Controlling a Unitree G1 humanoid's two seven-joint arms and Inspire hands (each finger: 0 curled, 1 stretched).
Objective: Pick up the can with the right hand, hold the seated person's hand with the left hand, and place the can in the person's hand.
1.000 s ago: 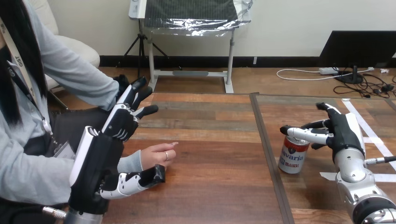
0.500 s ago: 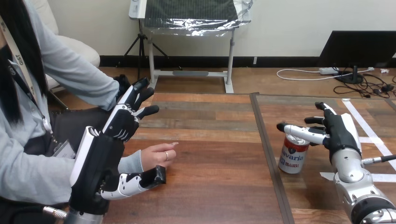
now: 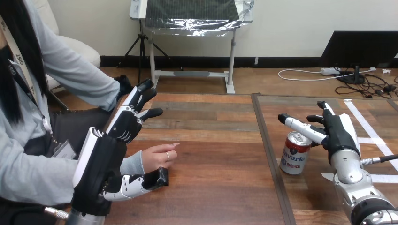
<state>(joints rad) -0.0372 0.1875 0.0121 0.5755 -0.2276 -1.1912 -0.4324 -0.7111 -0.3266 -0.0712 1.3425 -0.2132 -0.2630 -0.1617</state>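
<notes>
Can: the red-and-white metal drink can (image 3: 295, 153) stands upright on the wooden bench (image 3: 216, 159), right of the dark seam (image 3: 270, 150). It is not yet lifted.

Right robot hand: the right robot hand (image 3: 337, 132) sits just beside the can on its right. Its fingers (image 3: 300, 127) stretch straight out above the lid, spread wide, with nothing in its hold.

Left robot hand: the left robot hand (image 3: 123, 124) is open too, fingers pointing up and away. Its thumb (image 3: 141, 183) lies low, near the person's wrist and curled round nothing.

Person's hand: the person's hand (image 3: 157, 157) rests on the bench between that thumb and the raised fingers. Whether the thumb touches the wrist, cannot tell.

Risk: the fingers ride above the rim rather than round the can's wall. A close from here would likely clip the top and tip the can, or skid it toward the seam. The person's hand is not yet supported — a handover now would have nothing steadying it.

Change: a second ago the right robot hand's fingers hung lower, against the can's top; now they are raised and straighter. The left robot hand's fingers stay at about the same height. The can and the person's hand are unmoved.
</notes>
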